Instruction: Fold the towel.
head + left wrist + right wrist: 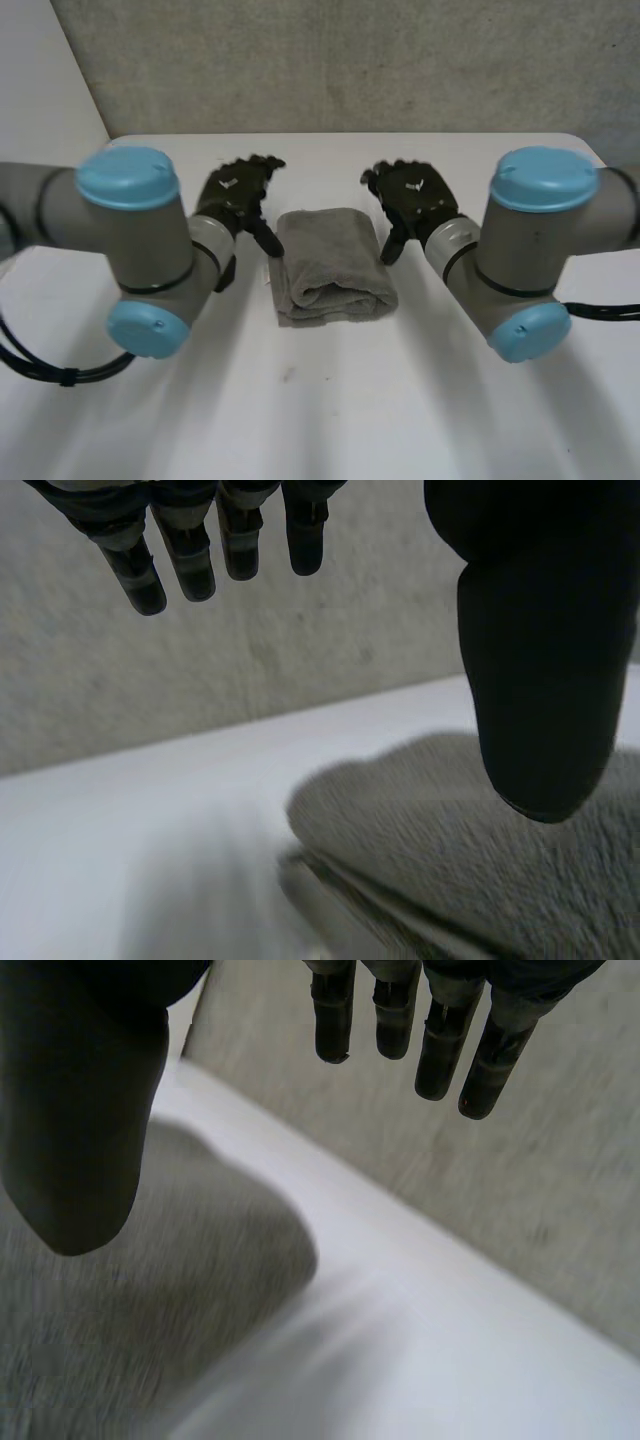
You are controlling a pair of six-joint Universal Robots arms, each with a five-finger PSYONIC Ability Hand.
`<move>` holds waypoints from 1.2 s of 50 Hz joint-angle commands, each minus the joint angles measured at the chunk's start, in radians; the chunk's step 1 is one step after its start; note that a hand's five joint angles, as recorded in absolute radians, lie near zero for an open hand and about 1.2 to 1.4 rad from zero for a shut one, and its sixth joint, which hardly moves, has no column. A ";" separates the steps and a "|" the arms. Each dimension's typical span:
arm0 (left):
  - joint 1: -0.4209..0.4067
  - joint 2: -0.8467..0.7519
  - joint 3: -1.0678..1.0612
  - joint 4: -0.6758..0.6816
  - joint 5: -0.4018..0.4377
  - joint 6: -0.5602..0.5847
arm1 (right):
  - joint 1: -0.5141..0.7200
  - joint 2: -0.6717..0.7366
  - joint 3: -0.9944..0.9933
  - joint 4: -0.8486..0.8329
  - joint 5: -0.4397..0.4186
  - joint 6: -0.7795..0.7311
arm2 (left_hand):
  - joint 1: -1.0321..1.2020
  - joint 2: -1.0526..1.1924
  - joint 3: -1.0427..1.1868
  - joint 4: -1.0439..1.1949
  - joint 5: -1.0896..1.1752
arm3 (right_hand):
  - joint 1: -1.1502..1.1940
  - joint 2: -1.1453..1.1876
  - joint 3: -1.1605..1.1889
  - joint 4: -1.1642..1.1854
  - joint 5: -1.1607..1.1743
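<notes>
The towel (pixel 330 262) is lying in the middle of the white surface (pixel 330 410), between the two arms and a little toward the far side. It is already sitting as a compact, layered bundle, with a rounded fold showing along its near end. Its longer side appears to be running away from the robot, though the shape is close to square.

The left robot hand (pixel 238 195) is hanging just beside the towel's far left corner. Its fingers (pixel 190 560) are hanging straight and spread apart from the thumb (pixel 545 680), so it is wide open and gripping nothing. The thumb is hovering over the towel's edge; I cannot tell whether it is touching the cloth.

The right robot hand (pixel 412 198) is mirroring it just beside the far right corner. Its fingers (pixel 440 1050) are likewise pointing out straight, well apart from the thumb (pixel 80 1140), and it is carrying nothing.

The relation that is mattering here: the towel is lying inward of both robot hands and slightly nearer the robot than their palms, so each would be reaching sideways and down to take a corner. Both are sitting about equally close, the left perhaps a shade nearer. Judging by the layers, the folding is looking largely done, with at most one more fold or a tidy-up remaining.
</notes>
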 commanded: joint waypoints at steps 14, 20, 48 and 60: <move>-0.026 -0.025 0.064 -0.028 -0.006 -0.001 | 0.011 -0.015 -0.159 0.130 0.019 -0.009 | -0.005 0.010 0.008 0.009 -0.032 | -0.062 -0.066 -0.069 -0.082 -0.061; -0.014 0.225 0.074 -0.109 -0.004 0.006 | -0.009 -0.195 -0.138 0.130 0.036 0.033 | -0.005 0.010 0.008 0.009 -0.032 | -0.062 -0.066 -0.069 -0.082 -0.061; 0.144 0.556 0.129 -0.600 -0.036 0.011 | -0.156 -0.507 -0.059 0.327 0.109 0.074 | -0.005 0.010 0.008 0.009 -0.032 | -0.062 -0.066 -0.069 -0.082 -0.061; 0.144 0.563 0.138 -0.603 -0.035 0.013 | -0.162 -0.511 -0.062 0.324 0.148 0.076 | -0.005 0.010 0.008 0.009 -0.032 | -0.062 -0.066 -0.069 -0.082 -0.061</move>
